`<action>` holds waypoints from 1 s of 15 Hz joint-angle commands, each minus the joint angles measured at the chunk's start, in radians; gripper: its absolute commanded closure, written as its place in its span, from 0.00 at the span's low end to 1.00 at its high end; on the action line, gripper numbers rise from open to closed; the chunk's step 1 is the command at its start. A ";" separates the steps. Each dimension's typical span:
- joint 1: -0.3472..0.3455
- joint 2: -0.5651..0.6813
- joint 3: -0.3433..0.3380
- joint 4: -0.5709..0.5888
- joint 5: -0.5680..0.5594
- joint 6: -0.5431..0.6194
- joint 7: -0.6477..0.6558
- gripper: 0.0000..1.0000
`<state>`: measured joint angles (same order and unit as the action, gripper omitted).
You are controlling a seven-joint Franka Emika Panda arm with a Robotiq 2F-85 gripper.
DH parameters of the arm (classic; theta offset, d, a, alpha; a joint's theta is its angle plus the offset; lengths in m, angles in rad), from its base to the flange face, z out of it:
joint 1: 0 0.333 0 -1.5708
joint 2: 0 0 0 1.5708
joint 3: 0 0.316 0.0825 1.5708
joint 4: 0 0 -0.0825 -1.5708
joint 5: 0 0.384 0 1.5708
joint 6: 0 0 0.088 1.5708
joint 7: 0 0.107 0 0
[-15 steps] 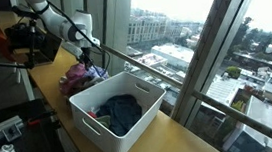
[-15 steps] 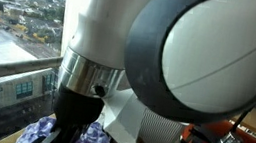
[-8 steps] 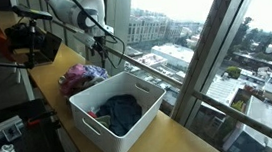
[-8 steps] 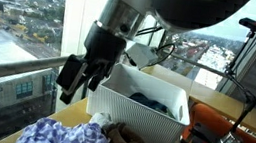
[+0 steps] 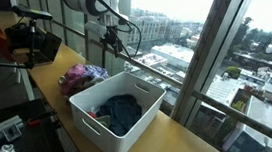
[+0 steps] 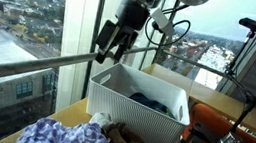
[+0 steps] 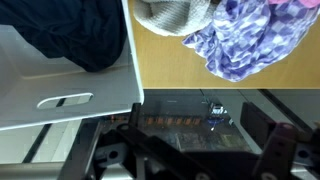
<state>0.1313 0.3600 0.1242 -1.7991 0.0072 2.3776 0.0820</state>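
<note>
My gripper hangs open and empty in the air, high above the wooden table by the window rail; it also shows in an exterior view. Below it lies a pile of clothes, with a purple patterned cloth and a grey cloth. A white plastic basket stands beside the pile and holds a dark blue garment. In the wrist view my gripper looks down past the table edge, with the basket's rim at the left.
A big window with a metal rail runs along the table's far side. Dark equipment and stands sit at the table's far end. An orange item lies beside the basket.
My gripper has risen from just above the clothes pile to well above the table and moved toward the window, still empty. The clothes and basket have not moved.
</note>
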 commanded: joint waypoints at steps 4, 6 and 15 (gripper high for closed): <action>-0.090 0.022 -0.095 0.183 -0.021 -0.305 -0.082 0.00; -0.120 0.070 -0.116 0.245 -0.021 -0.353 -0.106 0.00; -0.207 0.281 -0.154 0.241 -0.020 -0.312 -0.159 0.00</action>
<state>-0.0632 0.5825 -0.0172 -1.5617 -0.0047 2.0526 -0.0610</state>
